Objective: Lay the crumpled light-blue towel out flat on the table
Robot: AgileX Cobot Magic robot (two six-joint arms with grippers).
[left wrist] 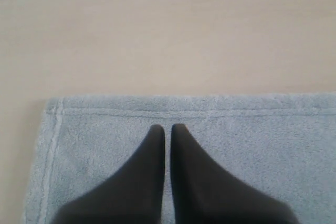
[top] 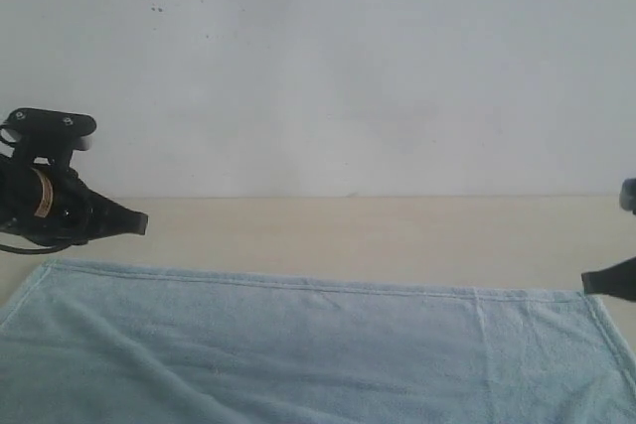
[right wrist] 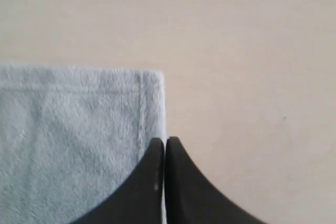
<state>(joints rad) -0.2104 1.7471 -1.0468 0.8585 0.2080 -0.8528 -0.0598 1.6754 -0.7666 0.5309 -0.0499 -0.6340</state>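
Towel flat across near worktop, far hem straight. Above its far corners hover left claw and right claw, clear of that hem.
Left wrist: claw closed, empty, over corner.
Right wrist: claw closed on nothing, above side hem.

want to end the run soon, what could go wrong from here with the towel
1. The left pincer is shut over the towel near a corner; it isn't touching. If it dips, retreating sideways may ruffle that corner.
2. The right pincer, also shut, hovers above the towel's side hem; if it dips, a snag there could flip the edge over.
3. The towel's near part runs out of the exterior view, so wrinkles there may go unnoticed.
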